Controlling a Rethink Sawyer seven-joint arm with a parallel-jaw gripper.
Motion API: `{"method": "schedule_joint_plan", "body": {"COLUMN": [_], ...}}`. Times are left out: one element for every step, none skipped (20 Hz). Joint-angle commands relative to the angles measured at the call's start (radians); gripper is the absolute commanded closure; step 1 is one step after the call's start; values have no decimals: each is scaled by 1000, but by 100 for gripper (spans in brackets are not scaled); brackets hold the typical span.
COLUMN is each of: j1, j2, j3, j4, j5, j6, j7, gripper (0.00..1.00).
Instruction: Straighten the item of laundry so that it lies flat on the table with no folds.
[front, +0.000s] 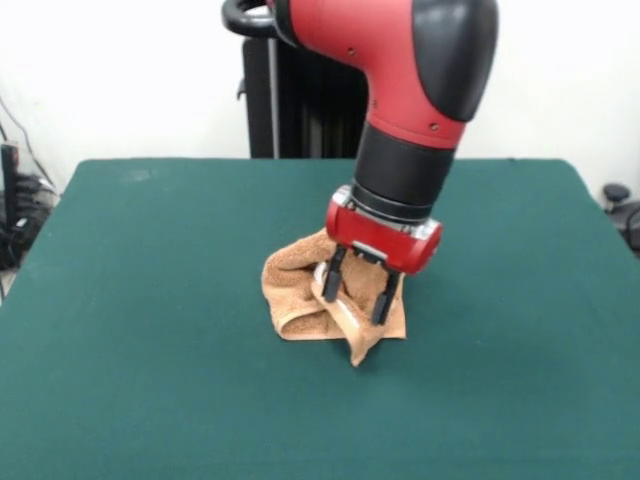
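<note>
A: Progress check, quick?

B: Barely started, I'd say. The towel (325, 298) sits bunched in a crumpled heap near the middle of the surface (140, 330), edges doubled under, one corner poking toward the camera. Nothing is flat yet.

A: And my hand?

B: The hand (357, 290) is just above the heap, its two black fingers (384, 297) spread, no cloth between them yet. I can't call it a pinch; the fingers look apart above the cloth, not pressed together.

A: What's left?

B: Basically everything: every fold has to open and the whole rectangle has to spread out.

A: Surface and room?

B: Dark green felt-like cover, much bigger than the towel. White wall behind, black pedestal (300, 105) at the far side, cables and dark gear at the left edge, something dark at the right edge.
</note>
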Motion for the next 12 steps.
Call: {"method": "schedule_joint_plan", "body": {"j1": [63, 75, 81, 82, 81, 78, 75, 75, 75, 69, 68, 66], "j2": [129, 137, 140, 144, 148, 150, 154, 156, 159, 159, 161, 162], "j3": [-3, -25, -37, -44, -43, -40, -33, -29, -26, -16, -13, -9], "j4": [7, -4, -7, -11, -12, -11, -11, -9, -7, -3, -5, -6], "j5": [8, 10, 12, 14, 19, 22, 27, 32, 36, 37, 39, 40], "j6": [84, 117, 124, 131, 117, 110, 94, 82, 70, 58, 51, 44], "j7": [269, 278, 282, 284, 283, 282, 282, 284, 286, 284, 283, 283], "gripper": [0, 0, 0, 0, 0, 0, 0, 0, 0, 0, 0, 0]}}
